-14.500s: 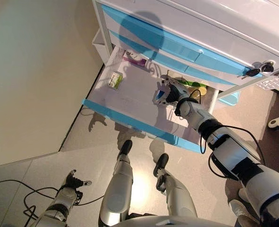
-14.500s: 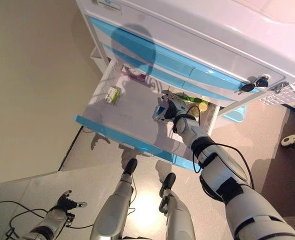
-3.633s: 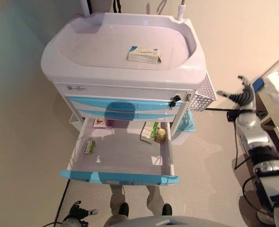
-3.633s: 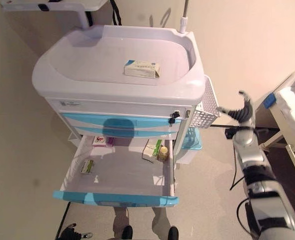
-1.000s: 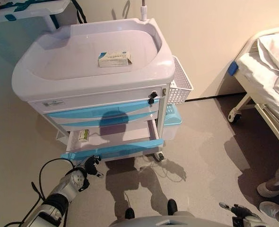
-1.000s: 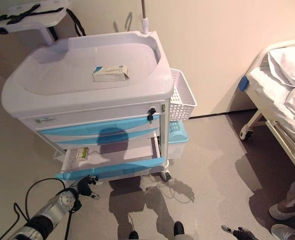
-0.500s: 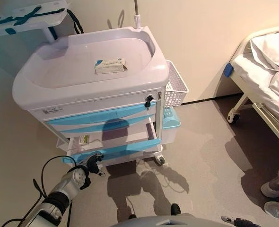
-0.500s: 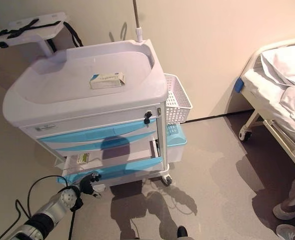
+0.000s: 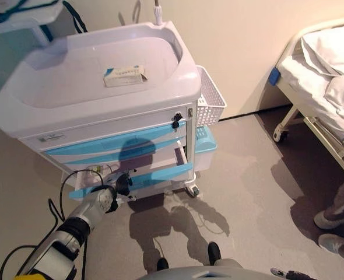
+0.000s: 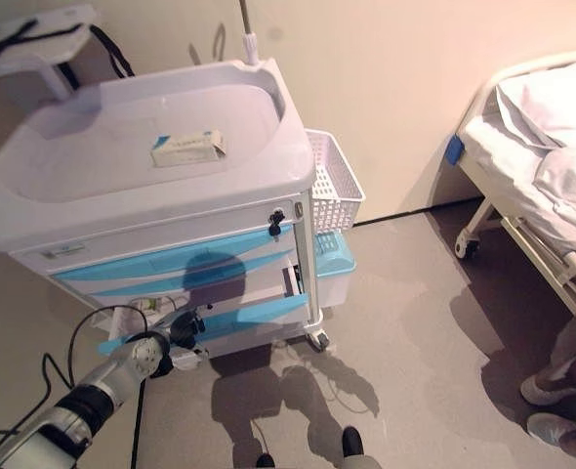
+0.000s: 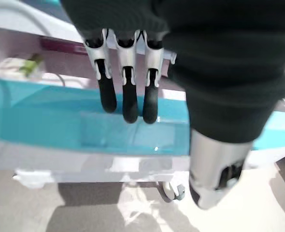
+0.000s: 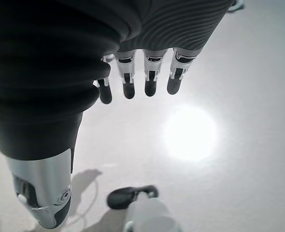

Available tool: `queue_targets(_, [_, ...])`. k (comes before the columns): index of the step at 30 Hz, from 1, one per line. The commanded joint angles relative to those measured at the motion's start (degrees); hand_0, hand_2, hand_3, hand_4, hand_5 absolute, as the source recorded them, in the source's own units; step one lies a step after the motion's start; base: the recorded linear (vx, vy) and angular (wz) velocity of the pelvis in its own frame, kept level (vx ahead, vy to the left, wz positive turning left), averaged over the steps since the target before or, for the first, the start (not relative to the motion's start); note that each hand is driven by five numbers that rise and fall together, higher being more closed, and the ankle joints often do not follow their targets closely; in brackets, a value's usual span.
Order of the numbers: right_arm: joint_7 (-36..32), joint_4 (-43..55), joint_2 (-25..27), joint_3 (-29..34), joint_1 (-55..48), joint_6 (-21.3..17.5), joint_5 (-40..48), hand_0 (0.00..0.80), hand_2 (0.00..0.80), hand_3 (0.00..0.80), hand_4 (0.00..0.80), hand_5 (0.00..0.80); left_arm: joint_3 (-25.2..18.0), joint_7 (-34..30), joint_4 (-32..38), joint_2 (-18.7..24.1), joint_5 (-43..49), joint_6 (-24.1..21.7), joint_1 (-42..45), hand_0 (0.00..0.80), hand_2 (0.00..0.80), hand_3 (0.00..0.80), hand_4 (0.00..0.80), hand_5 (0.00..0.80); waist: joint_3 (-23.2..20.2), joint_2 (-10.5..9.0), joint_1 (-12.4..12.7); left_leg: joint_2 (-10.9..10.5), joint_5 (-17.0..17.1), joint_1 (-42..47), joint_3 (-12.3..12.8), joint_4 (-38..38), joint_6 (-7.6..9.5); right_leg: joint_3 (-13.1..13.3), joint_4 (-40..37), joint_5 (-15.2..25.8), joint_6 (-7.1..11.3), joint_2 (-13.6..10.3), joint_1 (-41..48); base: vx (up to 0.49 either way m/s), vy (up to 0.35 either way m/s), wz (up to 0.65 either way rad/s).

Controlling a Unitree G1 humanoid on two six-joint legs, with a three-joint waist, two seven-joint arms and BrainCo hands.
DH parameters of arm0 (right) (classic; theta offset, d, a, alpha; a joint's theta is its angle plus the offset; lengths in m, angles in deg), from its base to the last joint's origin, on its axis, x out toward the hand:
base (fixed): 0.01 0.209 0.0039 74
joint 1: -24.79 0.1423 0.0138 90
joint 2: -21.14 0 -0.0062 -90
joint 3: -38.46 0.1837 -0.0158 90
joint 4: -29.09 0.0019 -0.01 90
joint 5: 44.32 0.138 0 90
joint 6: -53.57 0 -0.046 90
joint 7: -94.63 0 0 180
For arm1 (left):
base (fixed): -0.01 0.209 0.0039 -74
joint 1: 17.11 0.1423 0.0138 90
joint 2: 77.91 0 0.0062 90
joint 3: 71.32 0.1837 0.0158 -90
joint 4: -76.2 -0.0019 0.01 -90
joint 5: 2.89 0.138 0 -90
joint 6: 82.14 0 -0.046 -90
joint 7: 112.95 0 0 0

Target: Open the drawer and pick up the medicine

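Currently the left hand [image 9: 120, 185], fingers [image 11: 128, 96] straight, sits at the blue front of the slightly open bottom drawer [image 9: 160, 175]. Medicine box [image 9: 124, 76] lies on the cart top [image 9: 55, 93]. Right hand [image 12: 137, 77] hangs over the floor, fingers relaxed.

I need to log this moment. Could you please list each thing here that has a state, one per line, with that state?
Bottom drawer: partly open.
Upper drawers: closed.
Medicine box: lying flat on the cart top.
Left hand: open, fingers straight, at the bottom drawer's blue front.
Right hand: open, holding nothing, above the floor.
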Motion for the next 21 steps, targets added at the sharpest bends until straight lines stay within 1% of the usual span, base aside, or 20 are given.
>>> queue_targets(1, [0.45, -0.44, -0.46, -2.66, 2.18, -1.00, 1.25, 0.000, 0.000, 0.000, 0.000, 0.000, -1.08, 1.97, -1.07, 2.45, -0.45, -1.32, -8.43, 0.000, 0.000, 0.000, 0.000, 0.000, 2.66, -2.28, -1.73, -3.01, -3.57, -2.52, -1.08, 3.00, 2.07, -0.88, 2.07, -0.94, 4.62, -1.54, -1.26, -0.027, 0.004, -0.07])
queue_targets(6, [0.59, -0.02, -0.15, -3.39, 2.76, -1.24, 1.88, 0.000, 0.000, 0.000, 0.000, 0.000, 0.68, 2.42, -3.15, 3.01, -0.13, -1.35, -11.94, 0.000, 0.000, 0.000, 0.000, 0.000, 3.75, -2.66, -2.22, -3.16, -3.55, -3.88, -0.88, 3.36, 2.11, -0.18, 2.25, -0.59, 4.58, -1.43, -2.81, -0.016, 0.002, -0.13])
queue_targets(12, [0.79, 1.01, -0.30, -4.44, 3.71, -1.69, 2.72, 0.000, 0.000, 0.000, 0.000, 0.000, 1.68, 2.84, -3.44, 3.69, -0.91, -1.69, -14.71, 0.000, 0.000, 0.000, 0.000, 0.000, 4.79, -3.05, -2.43, -3.08, -3.43, -5.37, -0.62, 3.86, 2.12, 0.55, 2.36, -0.11, 4.61, -1.42, -4.49, -0.015, -0.002, -0.04])
queue_targets(19, [0.59, 0.68, -1.13, -4.34, 3.37, -1.71, 2.69, 0.000, 0.000, 0.000, 0.000, 0.000, 0.01, 3.50, 0.70, 3.93, -1.90, -2.43, -12.87, 0.000, 0.000, 0.000, 0.000, 0.000, 5.00, -3.18, -1.93, -3.21, -3.81, -5.11, -0.83, 3.93, 2.17, 0.64, 2.54, -0.34, 4.52, -1.45, -4.29, -0.001, -0.002, -0.01])
queue_targets(20, [0.62, 0.49, -1.19, -4.12, 3.25, -1.68, 2.56, 0.000, 0.000, 0.000, 0.000, 0.000, -0.49, 3.51, 2.90, 3.91, -1.92, -2.65, -11.92, 0.000, 0.000, 0.000, 0.000, 0.000, 4.90, -3.10, -1.70, -3.23, -3.98, -4.76, -1.01, 3.73, 2.14, 0.52, 2.46, -0.48, 4.53, -1.50, -3.98, 0.000, 0.000, 0.00])
queue_targets(21, [0.62, 0.49, -1.18, -4.14, 3.24, -1.69, 2.56, 0.000, 0.000, 0.000, 0.000, 0.000, -0.53, 3.49, 2.97, 3.93, -1.91, -2.62, -11.86, 0.000, 0.000, 0.000, 0.000, 0.000, 4.90, -3.10, -1.73, -3.23, -3.98, -4.72, -1.02, 3.71, 2.14, 0.50, 2.45, -0.48, 4.53, -1.50, -3.95, 0.035, -0.013, 0.00])
